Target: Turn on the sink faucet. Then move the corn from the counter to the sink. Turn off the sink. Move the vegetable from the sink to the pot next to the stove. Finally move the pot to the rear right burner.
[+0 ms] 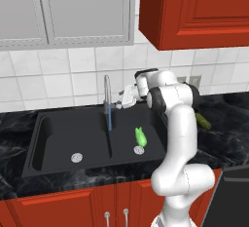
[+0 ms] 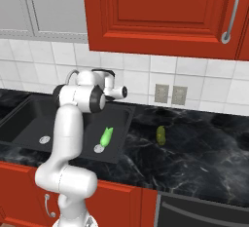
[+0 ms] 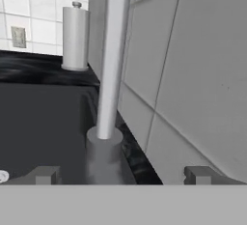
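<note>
While water is running from the faucet (image 1: 107, 94) mid-frame, end effector (image 1: 125, 98) spreading wide beside it, corn (image 1: 140, 136) lying on the counter.

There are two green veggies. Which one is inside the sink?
The brighter green one lies in the sink's right basin, near the drain. The darker, yellowish-green one lies out on the black counter, to the sink's right.

White tiled wall (image 1: 58, 75), red cabinets (image 2: 155, 7), black marble counter (image 2: 204, 158).
</note>
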Controlling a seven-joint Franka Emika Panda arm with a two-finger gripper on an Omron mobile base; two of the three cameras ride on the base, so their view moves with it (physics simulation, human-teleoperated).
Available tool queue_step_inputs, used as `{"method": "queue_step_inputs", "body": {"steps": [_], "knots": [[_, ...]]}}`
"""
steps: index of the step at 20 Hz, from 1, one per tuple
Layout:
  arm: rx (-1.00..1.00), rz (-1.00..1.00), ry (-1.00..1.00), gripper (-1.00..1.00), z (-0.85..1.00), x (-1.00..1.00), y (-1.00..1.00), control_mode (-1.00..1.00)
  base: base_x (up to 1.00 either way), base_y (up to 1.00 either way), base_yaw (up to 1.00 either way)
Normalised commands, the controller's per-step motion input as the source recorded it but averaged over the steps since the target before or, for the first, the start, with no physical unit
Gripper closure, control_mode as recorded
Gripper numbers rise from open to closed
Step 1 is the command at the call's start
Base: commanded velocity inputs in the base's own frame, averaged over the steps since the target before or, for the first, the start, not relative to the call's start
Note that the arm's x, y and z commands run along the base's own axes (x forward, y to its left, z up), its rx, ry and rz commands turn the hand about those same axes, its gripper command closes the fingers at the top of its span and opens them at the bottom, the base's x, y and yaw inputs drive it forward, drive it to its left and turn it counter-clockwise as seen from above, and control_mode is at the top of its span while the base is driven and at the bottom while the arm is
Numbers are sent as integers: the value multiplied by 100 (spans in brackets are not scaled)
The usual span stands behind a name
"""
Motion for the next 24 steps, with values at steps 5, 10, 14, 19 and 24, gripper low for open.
{"method": "queue_step_inputs", "body": {"steps": [5,10,14,19,24], "knots": [[1,2,0,-100,-4,11,-20,-100,0,0,0],[1,0,0,-100,-5,10,-25,-100,0,0,0],[0,0,0,-100,-24,15,-5,-100,0,0,0],[0,0,0,-100,-35,19,0,-100,0,0,0],[0,0,0,-100,-25,12,-10,-100,0,0,0]]}}
